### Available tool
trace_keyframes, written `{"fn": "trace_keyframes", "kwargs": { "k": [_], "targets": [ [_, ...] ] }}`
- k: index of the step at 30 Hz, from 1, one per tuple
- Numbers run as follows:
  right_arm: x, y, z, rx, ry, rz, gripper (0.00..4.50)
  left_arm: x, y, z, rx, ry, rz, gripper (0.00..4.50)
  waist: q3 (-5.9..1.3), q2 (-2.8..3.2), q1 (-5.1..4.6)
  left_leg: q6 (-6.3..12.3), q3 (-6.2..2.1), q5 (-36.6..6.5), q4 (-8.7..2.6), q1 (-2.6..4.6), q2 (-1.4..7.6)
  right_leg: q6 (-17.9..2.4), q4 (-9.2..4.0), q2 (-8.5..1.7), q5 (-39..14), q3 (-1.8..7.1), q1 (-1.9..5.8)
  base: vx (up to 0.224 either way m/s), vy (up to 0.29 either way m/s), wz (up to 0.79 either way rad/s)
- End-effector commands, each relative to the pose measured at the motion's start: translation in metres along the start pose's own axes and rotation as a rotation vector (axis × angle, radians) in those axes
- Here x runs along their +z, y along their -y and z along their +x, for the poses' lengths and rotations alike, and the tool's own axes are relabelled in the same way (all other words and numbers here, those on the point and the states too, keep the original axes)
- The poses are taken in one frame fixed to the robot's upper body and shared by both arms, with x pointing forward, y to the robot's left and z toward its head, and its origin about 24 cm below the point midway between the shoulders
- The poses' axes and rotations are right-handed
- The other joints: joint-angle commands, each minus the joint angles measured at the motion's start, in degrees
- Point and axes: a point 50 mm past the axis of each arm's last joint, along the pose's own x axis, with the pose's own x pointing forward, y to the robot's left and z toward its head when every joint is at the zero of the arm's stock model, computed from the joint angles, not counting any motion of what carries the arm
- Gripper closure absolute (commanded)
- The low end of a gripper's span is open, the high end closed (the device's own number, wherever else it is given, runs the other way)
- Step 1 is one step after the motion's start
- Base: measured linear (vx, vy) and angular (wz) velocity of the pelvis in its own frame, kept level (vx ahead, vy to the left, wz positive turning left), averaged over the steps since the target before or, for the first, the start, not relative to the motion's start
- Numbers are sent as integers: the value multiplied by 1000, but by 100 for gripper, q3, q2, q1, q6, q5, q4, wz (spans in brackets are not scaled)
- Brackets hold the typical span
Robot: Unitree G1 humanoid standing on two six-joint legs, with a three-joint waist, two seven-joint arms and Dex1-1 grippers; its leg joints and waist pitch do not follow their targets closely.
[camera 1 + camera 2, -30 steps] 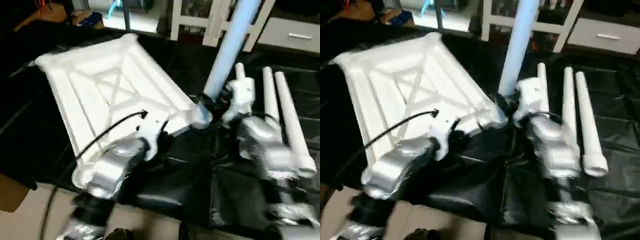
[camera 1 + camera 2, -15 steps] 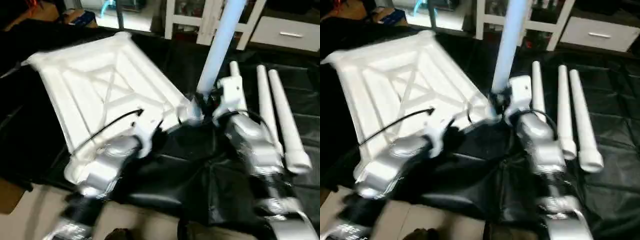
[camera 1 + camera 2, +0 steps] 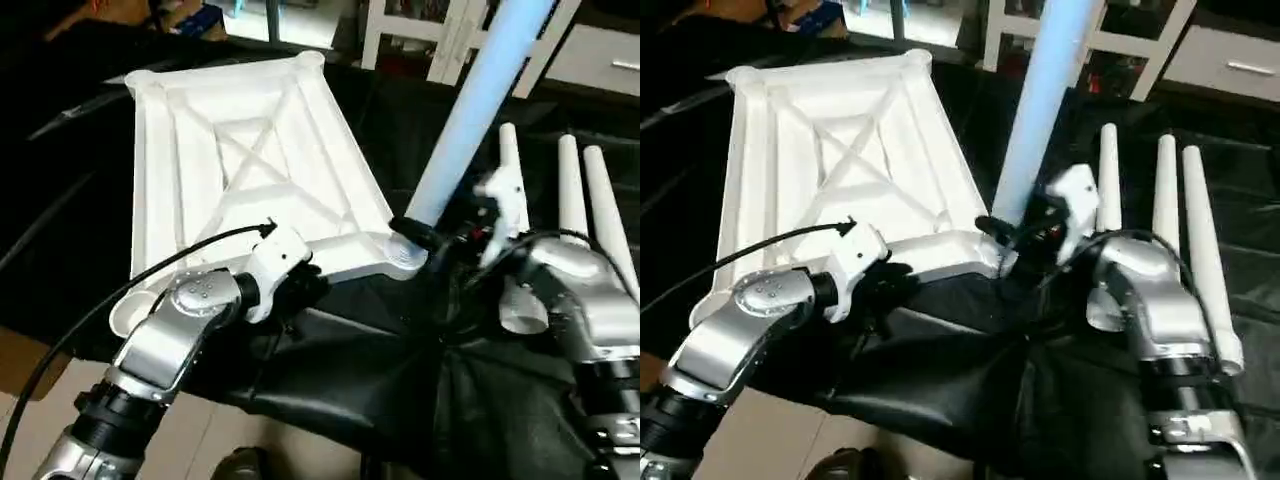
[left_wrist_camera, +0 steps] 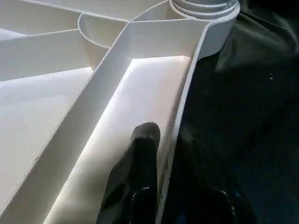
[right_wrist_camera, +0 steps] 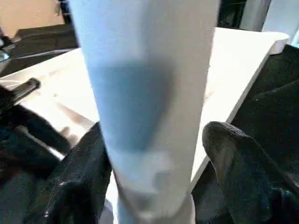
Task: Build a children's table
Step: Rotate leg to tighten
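The children's table's white tabletop (image 3: 250,170) lies upside down on black cloth, X ribs showing. One pale tube leg (image 3: 478,105) stands tilted in the near right corner socket (image 3: 405,255). My right gripper (image 5: 156,135) is open around the foot of that leg; one finger (image 5: 79,186) sits close against the tube and the other finger (image 5: 238,158) stands clear of it. My left gripper (image 4: 168,140) is shut on the tabletop's near rim (image 4: 180,107), one finger (image 4: 142,158) inside the rim and the other outside. Three loose legs (image 3: 1165,190) lie side by side to the right.
A black cable (image 3: 180,262) runs from my left wrist across the tabletop's near corner. The black-draped work table's front edge (image 3: 330,410) drops to the floor close by. White shelving and a drawer (image 3: 600,60) stand behind. A cardboard box (image 3: 20,365) sits low on the left.
My right gripper's fingers have spread apart around the standing leg. The left gripper keeps its hold on the rim. The camera has shifted, so the whole picture has moved.
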Motion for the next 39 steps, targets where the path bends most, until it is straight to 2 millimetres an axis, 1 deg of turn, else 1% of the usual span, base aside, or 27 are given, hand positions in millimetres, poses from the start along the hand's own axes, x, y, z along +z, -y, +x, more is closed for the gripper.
{"fn": "trace_keyframes", "kwargs": {
  "k": [1,3,5,7,9,11,13,16,17,19,20,22,23,25,26,27,28,29,30,31,32,34,35,36,37,38,39],
  "targets": [
    [7,4,-11,-16,21,-7,170,-21,5,-2,-30,-88,-33,404,-409,-37,10,1006,-95,-232,-353,121,293,-1538,-283,-267,-853,221,395,0,0,0],
    [7,3,-11,-9,22,-2,185,-21,5,-2,-34,-86,-33,404,-409,-42,-3,788,-102,-486,-369,120,287,-1411,-307,-270,-1159,237,390,0,0,0],
    [5,1,-10,2,23,8,202,-21,7,-2,-43,-81,-32,404,-414,-38,4,725,-100,-521,-372,126,284,-1369,-312,-264,-1148,248,383,0,0,0],
    [3,-1,-9,13,23,19,215,-21,8,-2,-49,-78,-32,404,-434,-36,1,723,-102,-423,-364,118,277,-1380,-286,-256,-980,247,390,0,0,0],
    [2,-3,-8,18,21,29,239,-20,9,-2,-55,-75,-33,404,-452,-37,6,810,-100,-203,-343,109,269,-1448,-242,-253,-625,250,398,0,0,0],
    [0,-3,-7,11,16,34,244,-19,9,-2,-59,-73,-33,404,-457,-42,5,887,-95,-115,-331,102,262,-1489,-231,-249,-496,247,402,0,0,0],
    [-4,0,-4,-54,-6,44,255,-17,12,0,-64,-69,-41,404,-452,-54,5,924,-92,-102,-326,94,257,-1503,-234,-255,-508,248,406,0,0,0],
    [-12,3,3,-158,-42,72,257,-13,16,5,-61,-67,-60,404,-420,-61,-25,808,-101,-263,-352,81,263,-1415,-276,-264,-932,246,395,0,0,0],
    [-18,5,10,-253,-56,109,259,-9,22,11,-41,-72,-95,404,-404,-49,-47,668,-115,-463,-373,76,257,-1330,-311,-262,-1253,239,399,0,0,0],
    [-25,7,19,-374,-73,147,259,-5,28,21,-1,-86,-147,404,-390,-55,-89,539,-112,-567,-385,65,261,-1281,-335,-267,-1422,246,380,0,0,0],
    [-27,7,21,-395,-75,152,260,-4,30,23,7,-89,-154,404,-382,-52,-130,384,-131,-730,-411,54,257,-1196,-363,-268,-1694,233,391,0,0,0],
    [-39,7,39,-608,-99,217,260,3,42,43,103,-100,-236,404,-354,-56,-180,209,-143,-1052,-430,58,247,-1001,-448,-268,-2181,236,356,0,0,0],
    [-41,6,42,-663,-104,234,261,5,44,47,120,-96,-253,404,-354,-57,-201,117,-150,-1180,-441,70,235,-880,-475,-264,-2409,226,345,0,0,0],
    [-45,0,57,-735,-84,310,261,12,49,60,185,-76,-293,404,-337,-65,-229,83,-152,-1404,-450,77,223,-759,-518,-259,-2622,217,319,0,0,0],
    [-47,-5,65,-754,-74,338,261,16,51,65,203,-64,-309,404,-313,-71,-243,4,-164,-1859,-462,179,202,-523,-605,-234,-3042,189,260,0,0,0],
    [-47,-15,79,-726,-70,339,261,23,57,70,191,-43,-318,404,-312,-55,-252,-16,-182,-1987,-483,188,209,-467,-615,-237,-3142,173,248,0,0,0],
    [-47,-18,83,-716,-69,337,261,25,58,72,185,-37,-320,405,-324,-51,-264,-36,-195,-2057,-493,194,206,-422,-622,-233,-3160,155,249,0,0,0],
    [-47,-22,88,-701,-68,333,261,28,60,73,178,-29,-322,416,-352,-65,-276,-66,-234,-1957,-542,119,220,-333,-588,-229,-2755,144,331,0,0,0],
    [-45,-27,94,-663,-59,329,261,30,61,73,159,-17,-307,425,-354,-99,-279,-51,-231,-1924,-547,106,224,-331,-586,-223,-2606,149,331,0,0,0],
    [-42,-28,97,-635,-53,311,261,31,60,71,149,-6,-294,425,-365,-84,-269,-42,-232,-1908,-548,107,227,-356,-563,-227,-2463,158,328,0,0,0],
    [-36,-29,100,-604,-34,274,261,31,57,68,141,7,-273,433,-366,-99,-286,-13,-239,-1888,-560,76,232,-404,-534,-235,-2271,166,349,0,0,0],
    [-22,-26,96,-497,34,222,261,21,48,56,131,-10,-220,447,-373,-93,-293,44,-240,-1898,-563,64,231,-456,-518,-240,-2126,167,375,0,0,0],
    [-18,-24,93,-480,46,198,261,19,45,53,127,-9,-196,447,-363,-126,-284,112,-222,-1841,-550,73,230,-507,-524,-247,-2071,179,361,0,0,0],
    [-15,-22,90,-467,54,173,205,16,42,50,121,-7,-171,450,-367,-102,-261,143,-178,-1807,-531,147,237,-594,-539,-238,-2013,206,299,0,0,0],
    [-11,-15,81,-446,63,132,205,10,37,42,109,-21,-155,450,-362,-123,-268,164,-156,-1764,-530,153,239,-646,-539,-229,-1948,216,298,0,0,0],
    [-5,-7,68,-407,69,93,192,2,30,32,89,-35,-133,450,-371,-117,-233,215,-150,-1629,-526,148,235,-719,-513,-233,-1824,218,336,0,0,0],
    [-1,-2,56,-352,69,68,186,-3,25,23,54,-45,-112,450,-368,-106,-212,291,-133,-1473,-518,156,247,-803,-502,-235,-1701,229,325,0,0,0]
  ]
}}
